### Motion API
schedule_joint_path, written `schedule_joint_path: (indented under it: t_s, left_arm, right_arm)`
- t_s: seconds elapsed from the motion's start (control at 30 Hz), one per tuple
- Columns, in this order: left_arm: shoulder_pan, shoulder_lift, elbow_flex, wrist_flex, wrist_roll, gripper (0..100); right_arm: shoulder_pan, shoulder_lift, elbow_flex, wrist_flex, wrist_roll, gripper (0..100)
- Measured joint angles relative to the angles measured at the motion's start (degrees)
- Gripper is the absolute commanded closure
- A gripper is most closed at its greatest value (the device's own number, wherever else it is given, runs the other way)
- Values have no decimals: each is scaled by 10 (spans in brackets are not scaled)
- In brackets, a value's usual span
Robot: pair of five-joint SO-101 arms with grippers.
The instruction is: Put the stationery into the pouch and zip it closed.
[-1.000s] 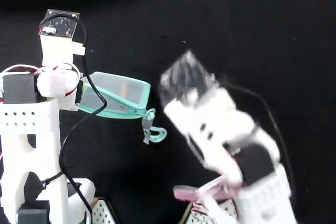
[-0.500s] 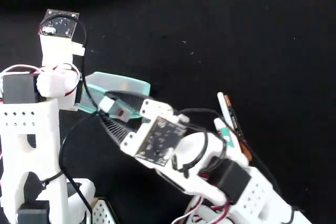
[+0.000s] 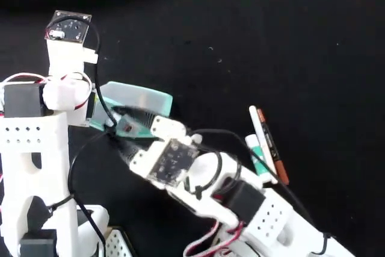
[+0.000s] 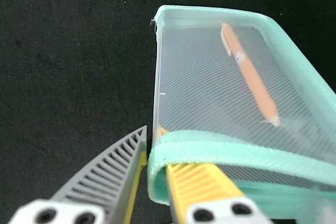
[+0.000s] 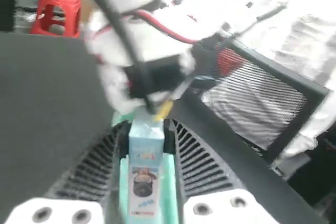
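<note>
Pinching the pouch (image 4: pixel 210 103) rim: left pincer (image 4: pixel 152 145) — pouch sits left-centre in the high view. Right pincer (image 5: pixel 144 129) clamps a light-blue block (image 5: pixel 143 182) over the pouch; pens (image 3: pixel 267 142) lie right of centre on the bench (image 3: pixel 301 40).

High view: the right arm (image 3: pixel 204 179) covers the near right corner of the pouch (image 3: pixel 141 97) and its zipper, the left arm (image 3: pixel 63 91) hides the pouch's left end, and the right arm's cable (image 3: pixel 260 162) crosses the pens (image 3: pixel 264 130) on the table (image 3: pixel 301 46). In its wrist view the right gripper (image 5: pixel 147 124) clamps a light-blue piece (image 5: pixel 143 156) too blurred to identify, print unreadable, with most of the pouch hidden behind it. Left wrist view: pouch cut off at the frame edge, orange pen (image 4: pixel 249 74) hazy through the mesh.
</note>
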State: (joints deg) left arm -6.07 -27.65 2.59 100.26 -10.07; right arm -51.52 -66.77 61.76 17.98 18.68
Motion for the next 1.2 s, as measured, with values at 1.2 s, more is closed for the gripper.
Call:
schedule_joint_path:
  t_s: [1.2]
  left_arm:
    - [1, 1, 0, -1, 2, 970]
  right_arm:
    - [37, 218, -285, 255, 0, 847]
